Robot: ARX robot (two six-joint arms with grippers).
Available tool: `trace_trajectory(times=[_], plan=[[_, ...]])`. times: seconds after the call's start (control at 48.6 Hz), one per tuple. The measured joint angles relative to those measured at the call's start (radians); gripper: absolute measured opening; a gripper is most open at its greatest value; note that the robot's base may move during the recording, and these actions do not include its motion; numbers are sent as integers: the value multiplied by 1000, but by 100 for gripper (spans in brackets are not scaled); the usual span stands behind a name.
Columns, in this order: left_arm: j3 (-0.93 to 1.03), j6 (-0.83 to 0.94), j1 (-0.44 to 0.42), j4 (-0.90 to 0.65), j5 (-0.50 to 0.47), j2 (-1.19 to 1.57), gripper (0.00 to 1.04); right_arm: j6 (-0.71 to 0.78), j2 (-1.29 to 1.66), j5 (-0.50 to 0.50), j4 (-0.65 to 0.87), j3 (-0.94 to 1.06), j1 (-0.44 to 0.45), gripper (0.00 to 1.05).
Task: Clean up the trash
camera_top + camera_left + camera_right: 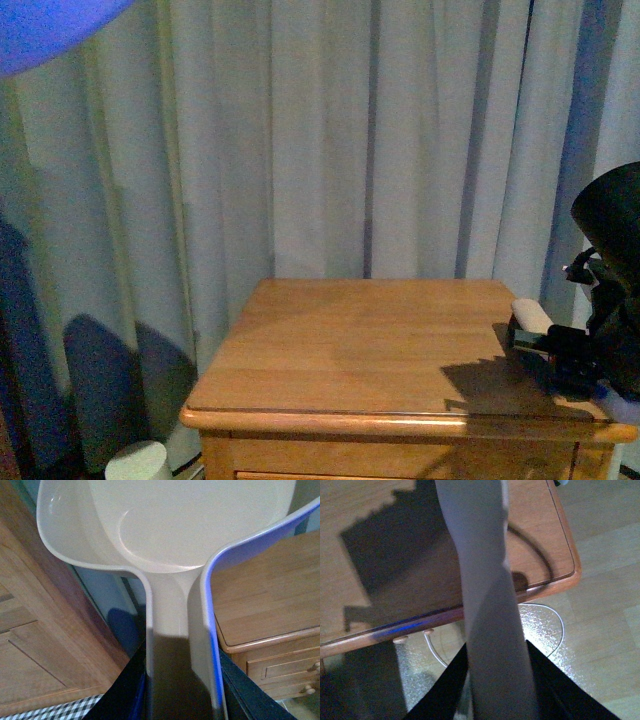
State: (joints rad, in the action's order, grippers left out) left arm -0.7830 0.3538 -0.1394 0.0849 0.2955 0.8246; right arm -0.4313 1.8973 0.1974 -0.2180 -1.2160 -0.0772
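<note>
The trash is out of view in every frame. In the left wrist view the pale dustpan [190, 525] fills the upper picture, its pan empty, and my left gripper [180, 700] is shut on its handle. My right gripper [497, 690] is shut on the grey brush handle [480, 580], which reaches out over the corner of the wooden nightstand [380, 540]. From the front, the right gripper [560, 348] hangs over the nightstand's [370, 340] right front corner, with the brush's pale end [530, 315] pointing inward.
Grey curtains [330, 140] hang behind the nightstand. A white cylinder [140, 462] stands on the floor at lower left. A blurred blue shape [50, 25] fills the top left corner. A white cable [555, 625] lies on the floor below the nightstand's edge. Wooden furniture [35, 645] is beside the dustpan.
</note>
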Motion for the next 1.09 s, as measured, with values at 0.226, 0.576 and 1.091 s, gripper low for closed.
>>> trace_trajectory(times=[0.226,0.576,1.091], plan=[[0,0,0,0,0,0,28,9,-34,-2,17,20,10,21],[0,0,0,0,0,0,28,182,-344,162,228,103,2,20],[0,0,0,0,0,0,28,403,-964,392,451,520,-176,20]])
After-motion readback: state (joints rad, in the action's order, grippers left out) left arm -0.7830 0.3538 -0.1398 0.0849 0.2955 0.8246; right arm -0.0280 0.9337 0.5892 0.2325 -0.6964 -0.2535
